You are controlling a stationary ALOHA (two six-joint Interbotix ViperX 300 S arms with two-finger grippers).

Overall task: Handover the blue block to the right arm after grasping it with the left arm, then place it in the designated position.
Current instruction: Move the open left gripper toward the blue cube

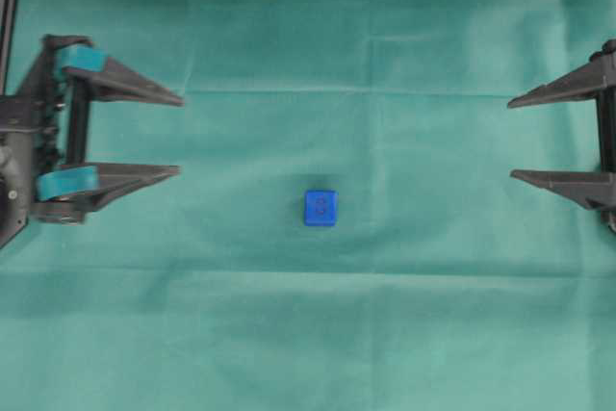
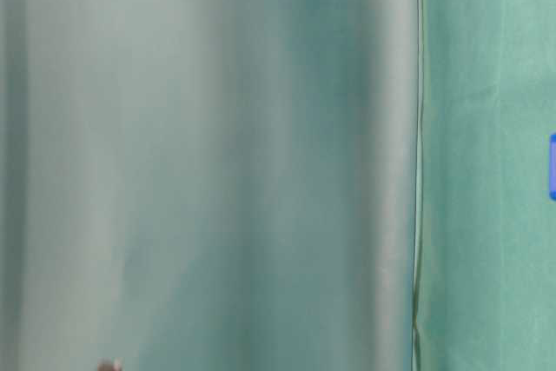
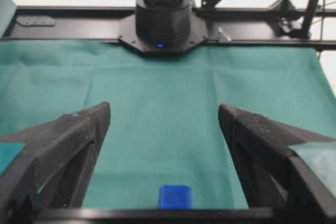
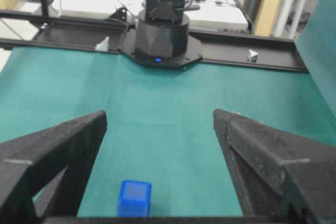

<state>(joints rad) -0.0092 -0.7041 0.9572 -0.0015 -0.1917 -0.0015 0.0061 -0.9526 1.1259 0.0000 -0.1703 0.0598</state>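
Okay, I see the blue block (image 1: 320,207), small rounded cube, dark mark on top, alone on green cloth (image 1: 308,334); left gripper (image 1: 180,135) and right gripper (image 1: 511,139) spread wide, empty.

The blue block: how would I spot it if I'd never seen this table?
Find the green cloth covering the table. Near its middle, between the two open grippers, sits the blue block. It is the only bright blue thing there, a small cube with a dark mark on top.

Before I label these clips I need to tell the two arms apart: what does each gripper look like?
The left gripper has two long, pointed black fingers with teal pads at their bases, on a black frame. The right gripper has the same long pointed black fingers but no teal, all black.
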